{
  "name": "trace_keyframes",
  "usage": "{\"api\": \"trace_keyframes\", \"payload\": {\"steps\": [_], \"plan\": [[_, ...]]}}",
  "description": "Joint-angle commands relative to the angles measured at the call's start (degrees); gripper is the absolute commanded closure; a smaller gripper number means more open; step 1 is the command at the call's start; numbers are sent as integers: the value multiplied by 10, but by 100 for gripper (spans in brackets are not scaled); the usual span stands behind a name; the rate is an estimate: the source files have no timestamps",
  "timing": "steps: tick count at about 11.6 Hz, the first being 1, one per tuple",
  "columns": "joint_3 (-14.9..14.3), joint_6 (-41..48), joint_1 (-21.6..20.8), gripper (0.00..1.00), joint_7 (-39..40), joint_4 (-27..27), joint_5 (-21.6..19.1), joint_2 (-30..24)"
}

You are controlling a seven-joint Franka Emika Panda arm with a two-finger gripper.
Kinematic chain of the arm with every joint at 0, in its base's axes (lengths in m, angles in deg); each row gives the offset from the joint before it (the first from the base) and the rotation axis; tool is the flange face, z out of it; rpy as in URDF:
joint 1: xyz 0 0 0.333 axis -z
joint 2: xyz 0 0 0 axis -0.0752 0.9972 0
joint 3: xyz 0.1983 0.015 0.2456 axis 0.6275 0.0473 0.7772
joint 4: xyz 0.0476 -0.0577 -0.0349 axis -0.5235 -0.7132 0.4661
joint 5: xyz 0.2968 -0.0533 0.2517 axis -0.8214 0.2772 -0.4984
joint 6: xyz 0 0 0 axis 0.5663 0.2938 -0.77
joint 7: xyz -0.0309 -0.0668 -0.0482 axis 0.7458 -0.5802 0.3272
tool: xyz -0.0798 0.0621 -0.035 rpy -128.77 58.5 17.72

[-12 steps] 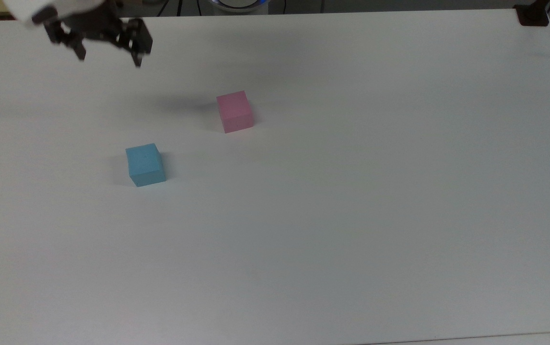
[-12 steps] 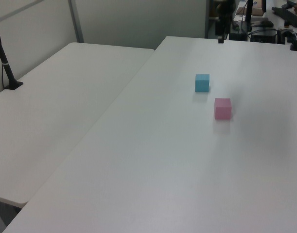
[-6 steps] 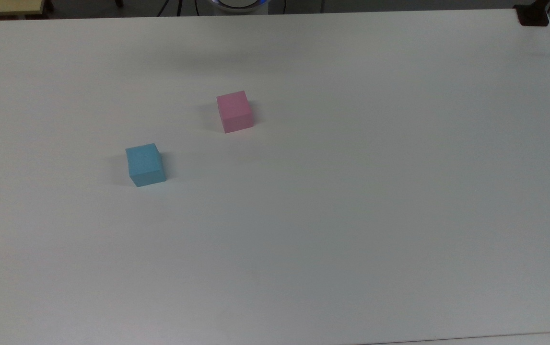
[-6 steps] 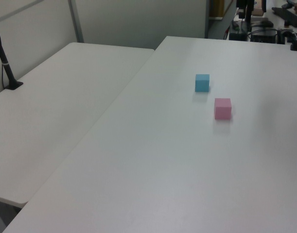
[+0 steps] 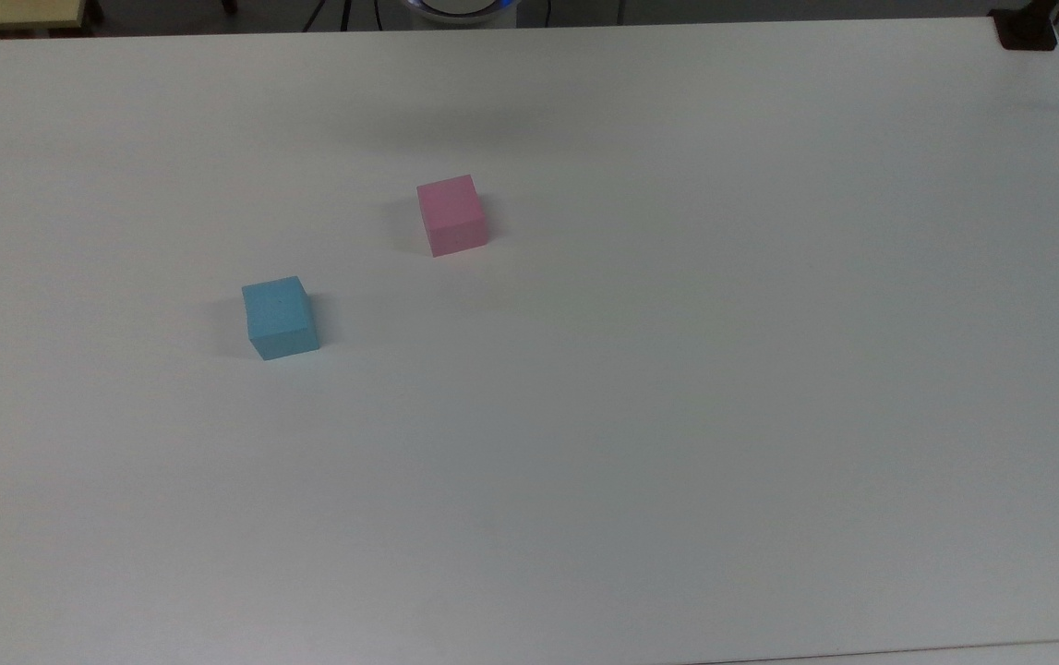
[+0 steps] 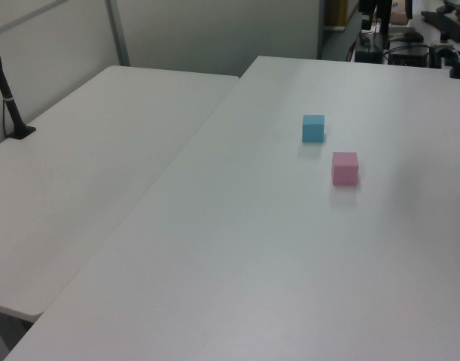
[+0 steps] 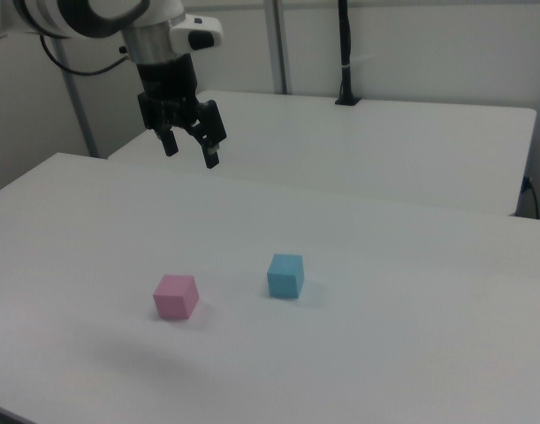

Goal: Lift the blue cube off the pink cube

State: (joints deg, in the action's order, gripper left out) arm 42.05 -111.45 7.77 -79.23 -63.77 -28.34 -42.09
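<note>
1. The white table (image 5: 677,416) carries both cubes; its near part in the top view is bare surface.
2. The blue cube (image 5: 280,317) sits flat on the table, nearer the top view's bottom edge and to the top view's left of the pink one. In the right view the blue cube (image 7: 285,275) lies to the right view's right of the pink cube, and in the left view the blue cube (image 6: 313,128) sits farther back.
3. The pink cube (image 5: 451,214) also rests directly on the table, apart from the blue cube with a clear strip of tabletop between them. It shows again in the right view (image 7: 175,295) and in the left view (image 6: 345,168). Neither cube is stacked on the other.
4. The gripper (image 7: 189,151) appears in the right view and at the top edge of the left view, raised well above the table, far behind the cubes and toward the right view's left. Its two dark fingers (image 7: 211,148) are spread apart with nothing between them.
5. Farther back, a second white table (image 7: 411,141) stands behind the first, with a black post (image 7: 345,53) rising at its far edge.
</note>
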Motion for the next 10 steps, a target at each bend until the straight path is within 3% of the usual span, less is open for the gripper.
{"api": "trace_keyframes", "payload": {"steps": [1, 3, 10], "plan": [[-14, -59, -20, 0, -7, -29, -13, 0], [-15, -3, -20, 0, 1, -23, -8, -3], [-15, 15, -30, 0, 3, -11, -10, -2]]}}
